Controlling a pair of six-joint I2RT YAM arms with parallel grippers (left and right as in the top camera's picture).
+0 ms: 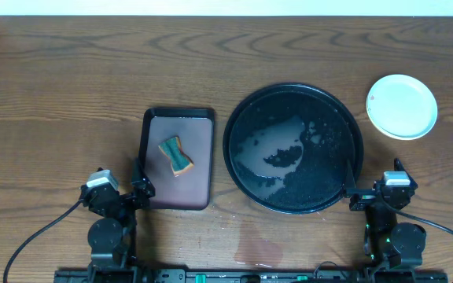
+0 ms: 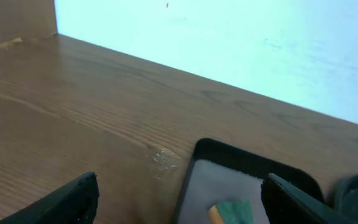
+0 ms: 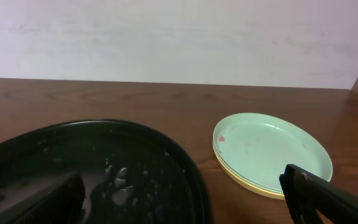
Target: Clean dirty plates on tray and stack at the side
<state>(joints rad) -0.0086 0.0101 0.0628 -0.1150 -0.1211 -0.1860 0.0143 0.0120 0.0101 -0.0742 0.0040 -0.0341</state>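
Note:
The large round black tray (image 1: 293,149) sits right of centre, wet and holding no plates; it also shows in the right wrist view (image 3: 104,168). The plates (image 1: 402,105) are stacked on the bare wood at the far right, a mint-green one on top with a pale yellow rim under it (image 3: 271,152). My left gripper (image 1: 138,191) is open and empty at the maroon tray's near-left corner (image 2: 179,208). My right gripper (image 1: 360,196) is open and empty near the black tray's front right rim (image 3: 182,205).
A small maroon rectangular tray (image 1: 178,157) holds a green and orange sponge (image 1: 176,154), also seen in the left wrist view (image 2: 230,213). A water patch (image 1: 258,250) lies on the wood near the front edge. A pale wall runs behind the table.

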